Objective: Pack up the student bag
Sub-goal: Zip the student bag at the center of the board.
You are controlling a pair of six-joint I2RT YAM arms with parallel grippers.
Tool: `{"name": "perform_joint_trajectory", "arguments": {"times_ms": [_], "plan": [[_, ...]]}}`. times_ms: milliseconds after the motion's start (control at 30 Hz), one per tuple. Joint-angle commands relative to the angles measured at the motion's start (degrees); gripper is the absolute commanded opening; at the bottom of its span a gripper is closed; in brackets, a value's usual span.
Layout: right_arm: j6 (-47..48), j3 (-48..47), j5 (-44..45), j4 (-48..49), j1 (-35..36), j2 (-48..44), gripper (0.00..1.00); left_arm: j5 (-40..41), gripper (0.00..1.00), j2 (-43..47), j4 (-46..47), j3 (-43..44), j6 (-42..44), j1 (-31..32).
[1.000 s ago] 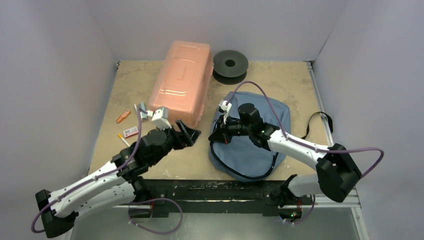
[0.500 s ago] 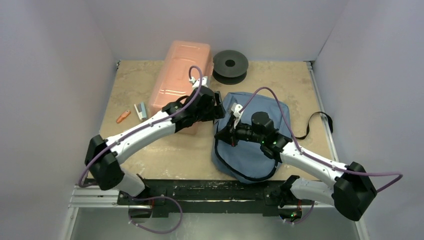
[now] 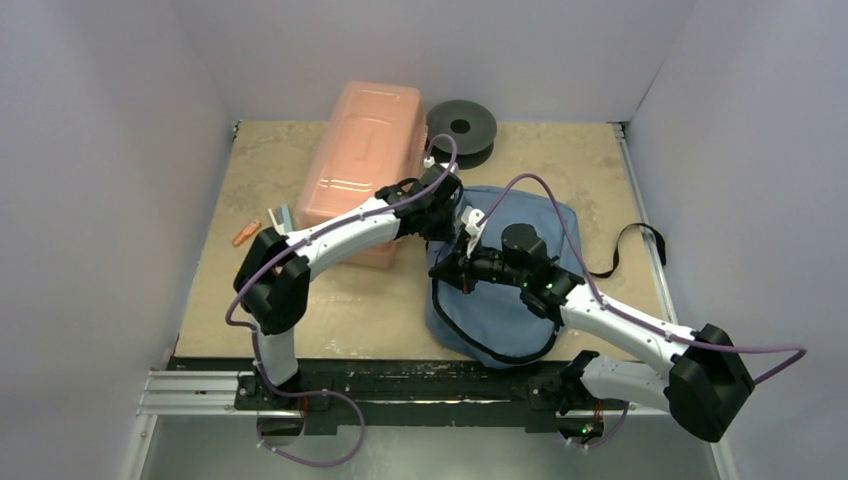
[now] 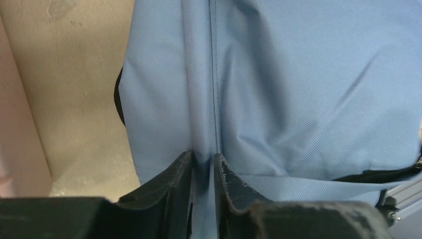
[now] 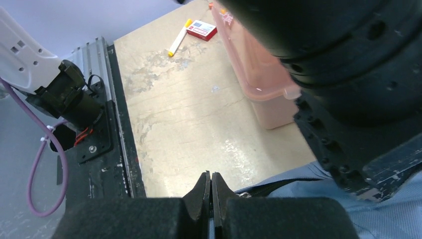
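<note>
The student bag (image 3: 530, 215) lies flat on the table right of centre, blue-grey with a dark zipper along its left edge. My left gripper (image 3: 446, 222) reaches across to the bag's far left corner. In the left wrist view, the left gripper (image 4: 203, 160) is shut on a pinched fold of the bag's fabric (image 4: 298, 74). My right gripper (image 3: 438, 272) sits at the bag's left edge. In the right wrist view, the right gripper (image 5: 210, 175) is shut, with the zipper (image 5: 263, 187) just beside it. Whether it pinches anything does not show.
A translucent pink box (image 3: 360, 160) stands just left of the bag, under my left arm. A black spool (image 3: 461, 128) sits behind the bag. An orange piece (image 3: 245, 235), a yellow marker (image 5: 178, 37) and a small red box (image 5: 201, 30) lie at the table's left. A black strap (image 3: 625, 250) trails right.
My left arm swung from the table's left side over the pink box to the bag's far left corner, and its jaws closed on the fabric. The right arm shifted slightly right.
</note>
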State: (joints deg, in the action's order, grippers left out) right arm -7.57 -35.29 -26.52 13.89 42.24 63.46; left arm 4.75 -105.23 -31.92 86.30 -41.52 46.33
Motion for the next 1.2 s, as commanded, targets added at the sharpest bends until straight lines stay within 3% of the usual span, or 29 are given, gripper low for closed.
{"name": "perform_joint_trajectory", "arguments": {"times_ms": [0, 100, 333, 633, 733, 833, 867, 900, 1067, 1167], "plan": [[2.0, -4.3, 0.2, -2.0, 2.4, 0.0, 0.00, -4.2, 0.15, -2.9, 2.8, 4.6, 5.6, -2.5], [3.3, -6.4, 3.4, -7.0, 7.2, 1.4, 0.00, -4.5, 0.00, -4.4, 3.6, 7.2, 8.0, -4.1], [-2.0, -3.7, 8.7, -13.1, 20.2, -1.0, 0.00, -7.2, 0.00, -9.2, 5.1, 17.1, 13.6, -7.1], [-10.2, 4.6, 18.8, -15.2, 21.2, -16.4, 0.00, -14.4, 0.00, -13.4, 0.5, 27.6, 18.6, -9.4], [-10.5, 4.4, 20.6, -13.4, 21.1, -16.8, 0.00, -17.1, 0.25, -8.2, -2.9, 25.6, 16.7, -9.5], [-10.1, 5.0, 21.9, -9.6, 21.1, -17.9, 0.00, -19.0, 0.51, -0.1, -3.5, 18.3, 13.1, -9.5], [-9.8, 5.1, 22.3, -8.6, 21.1, -18.1, 0.00, -19.4, 0.65, 3.0, -3.5, 15.7, 12.1, -9.6], [-9.5, 5.0, 22.7, -8.1, 21.1, -18.1, 0.00, -19.6, 0.71, 6.1, -3.6, 12.8, 11.2, -9.4], [-8.1, 4.8, 22.1, -6.1, 21.1, -17.5, 0.00, -18.2, 0.72, 20.8, -2.9, -3.9, 4.9, -7.8], [-7.7, 4.7, 21.5, -6.0, 21.0, -16.6, 0.00, -13.6, 0.68, 28.1, -1.3, -13.5, -2.7, -5.0]]}}
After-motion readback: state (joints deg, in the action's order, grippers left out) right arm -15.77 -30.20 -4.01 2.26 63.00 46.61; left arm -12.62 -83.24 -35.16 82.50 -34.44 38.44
